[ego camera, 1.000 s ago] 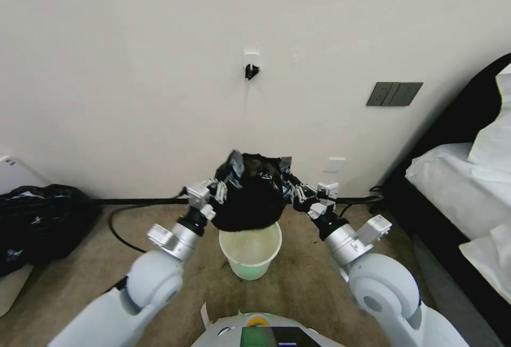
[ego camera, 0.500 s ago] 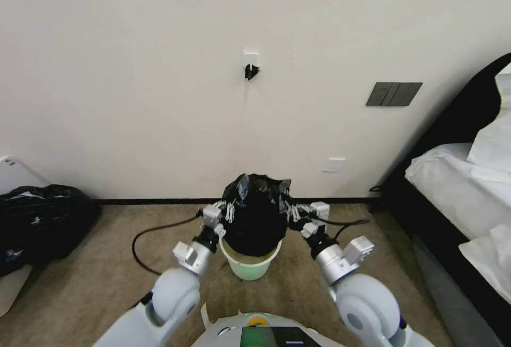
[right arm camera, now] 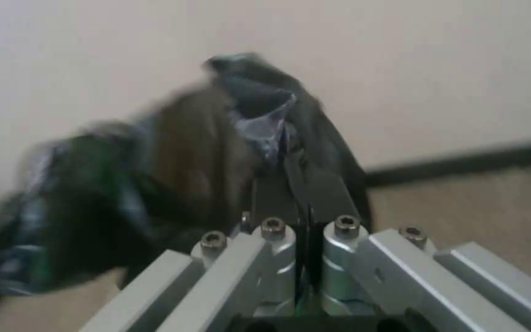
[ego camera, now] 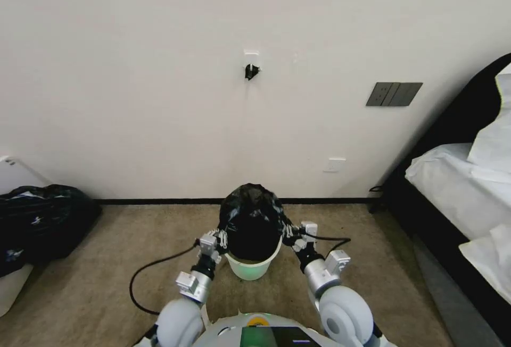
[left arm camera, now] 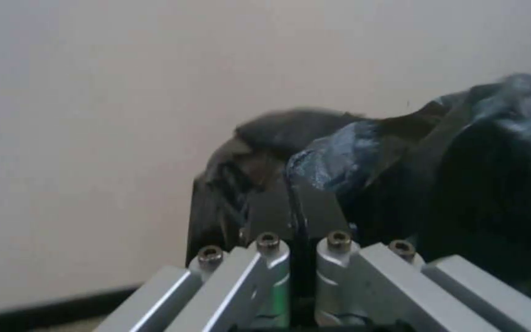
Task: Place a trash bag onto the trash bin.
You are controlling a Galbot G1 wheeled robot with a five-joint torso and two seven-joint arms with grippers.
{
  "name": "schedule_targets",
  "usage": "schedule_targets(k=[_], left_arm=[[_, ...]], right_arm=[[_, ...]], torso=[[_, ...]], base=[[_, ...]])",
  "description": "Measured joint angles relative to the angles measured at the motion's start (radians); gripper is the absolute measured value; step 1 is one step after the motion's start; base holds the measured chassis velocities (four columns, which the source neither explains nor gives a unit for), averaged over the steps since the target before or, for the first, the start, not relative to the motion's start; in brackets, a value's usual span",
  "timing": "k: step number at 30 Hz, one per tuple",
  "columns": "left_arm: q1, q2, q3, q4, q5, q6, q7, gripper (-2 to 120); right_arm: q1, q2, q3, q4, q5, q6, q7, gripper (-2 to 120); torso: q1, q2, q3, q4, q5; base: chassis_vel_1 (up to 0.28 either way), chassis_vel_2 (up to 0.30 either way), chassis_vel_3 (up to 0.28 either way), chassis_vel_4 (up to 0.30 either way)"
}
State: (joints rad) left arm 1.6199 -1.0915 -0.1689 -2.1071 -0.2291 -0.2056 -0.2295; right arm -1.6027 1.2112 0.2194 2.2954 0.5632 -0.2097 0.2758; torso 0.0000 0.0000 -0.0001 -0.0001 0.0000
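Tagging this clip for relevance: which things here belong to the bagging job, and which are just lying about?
In the job:
- trash bag, lowered into the bin's mouth
- trash bin, on the carpet by the wall
- left gripper, shut on the bag's left edge
- right gripper, shut on the bag's right edge

Lying about:
- big black bag at far left
- bed at right

head high, wrists close, sharing trash bag [ego camera: 251, 219]
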Motion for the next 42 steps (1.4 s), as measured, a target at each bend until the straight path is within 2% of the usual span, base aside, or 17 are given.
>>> schedule_targets(k=[4, 10, 21, 28, 42], left_arm=[[0.023, -0.026, 0.021, 0.021, 0.003, 0.001, -0.023, 0], [0.096, -0.036, 0.012, 0.001, 0.023, 0.022, -0.063, 0], [0.225, -0.038, -0.019, -0.017, 0.062, 0.037, -0.099, 0], [0.268, -0.032, -0.02, -0.047, 0.07, 0.069, -0.115, 0], [0.294, 0.005, -0.052, -0.012, 0.032, 0.139, -0.137, 0]], right_arm=[[-0.045, 0.009, -0.002, -0.007, 0.002, -0.028, 0.062, 0], [-0.094, 0.01, -0.018, 0.034, 0.01, -0.077, 0.106, 0], [-0.074, 0.026, -0.024, -0.032, 0.072, -0.188, 0.231, 0], [-0.077, 0.018, -0.025, -0.015, 0.105, -0.243, 0.253, 0], [-0.007, 0.014, -0.036, -0.125, 0.179, -0.315, 0.275, 0]], torso=[[0.0, 0.0, 0.0, 0.0, 0.0001], [0.0, 0.0, 0.0, 0.0001, -0.0001], [0.0, 0.0, 0.0, 0.0002, 0.0001], [0.0, 0.0, 0.0, 0.0, -0.0001], [0.0, 0.0, 0.0, 0.0001, -0.0001]], base=[[0.0, 0.0, 0.0, 0.0], [0.0, 0.0, 0.0, 0.0], [0.0, 0.0, 0.0, 0.0], [0.0, 0.0, 0.0, 0.0], [0.0, 0.0, 0.0, 0.0]])
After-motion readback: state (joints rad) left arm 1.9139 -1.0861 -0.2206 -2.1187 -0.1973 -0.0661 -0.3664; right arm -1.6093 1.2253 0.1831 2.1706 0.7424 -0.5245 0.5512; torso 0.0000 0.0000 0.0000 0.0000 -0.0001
